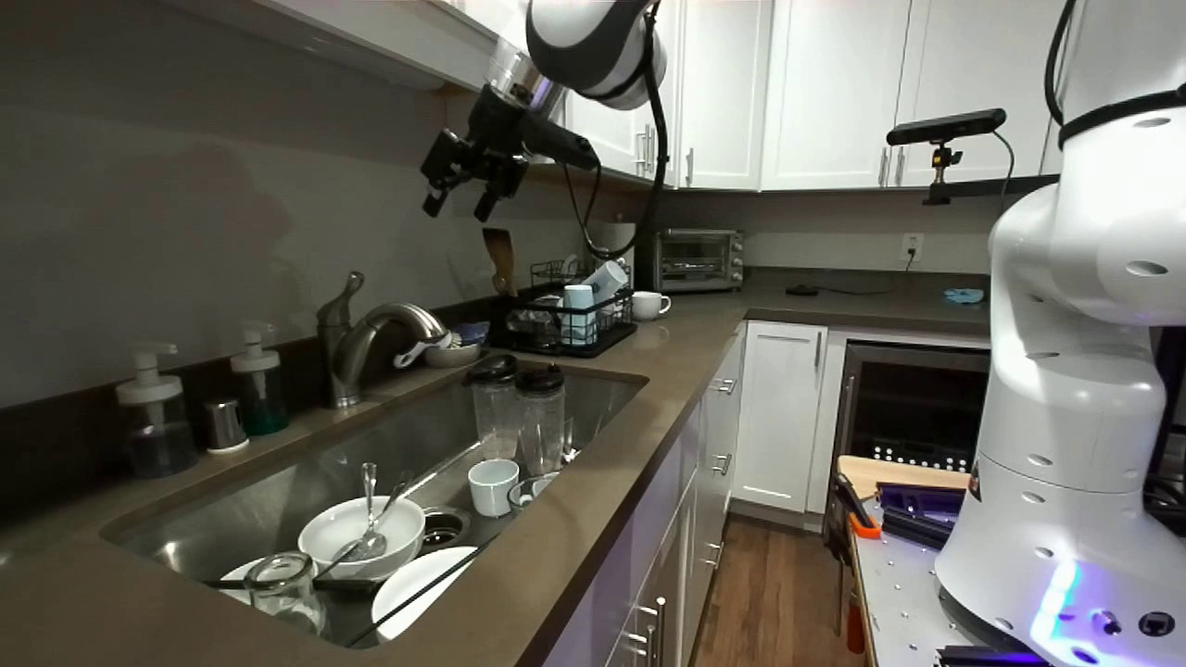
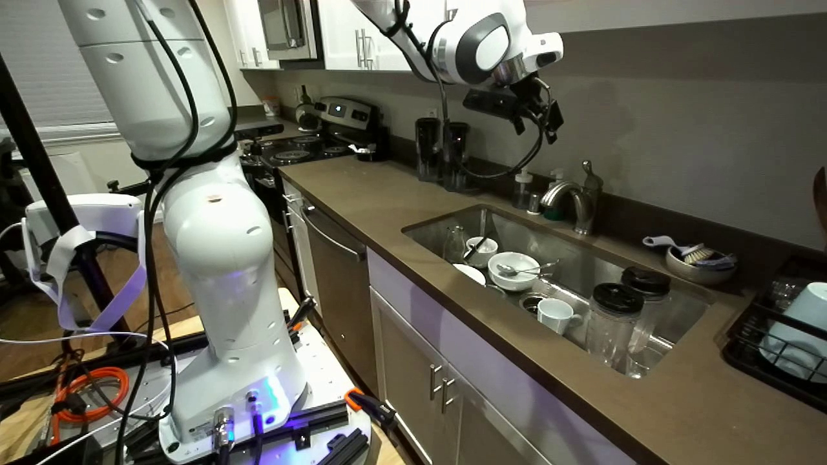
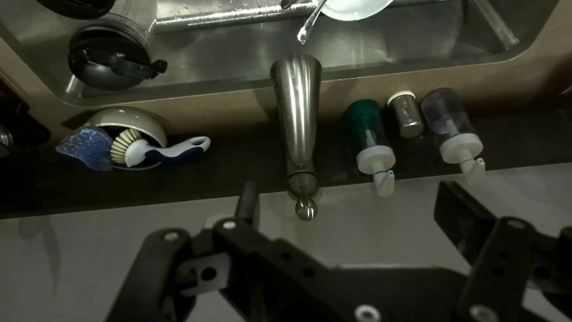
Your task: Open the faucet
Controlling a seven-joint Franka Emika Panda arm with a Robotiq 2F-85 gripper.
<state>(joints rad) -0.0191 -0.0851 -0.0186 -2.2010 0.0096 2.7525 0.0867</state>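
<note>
The faucet is brushed grey metal with an arched spout. It stands on the counter behind the sink in both exterior views (image 1: pixel 350 357) (image 2: pixel 583 210), and the wrist view (image 3: pixel 298 107) shows it from above. Its lever handle (image 1: pixel 345 298) rises behind the spout; its rounded tip (image 3: pixel 306 208) points upward. My gripper (image 1: pixel 459 209) is open and empty, in the air above the faucet and apart from it. It also shows in an exterior view (image 2: pixel 535 134). In the wrist view the fingers (image 3: pixel 349 192) are wide apart, with the handle tip nearer the left finger.
Two soap bottles (image 1: pixel 153 408) (image 1: pixel 258 384) and a small metal cup (image 1: pixel 224 426) stand beside the faucet. A bowl with a brush (image 3: pixel 127 118) is on its other side. The sink (image 2: pixel 446 223) holds dishes and tall lidded cups. Wall and upper cabinets are close to the arm.
</note>
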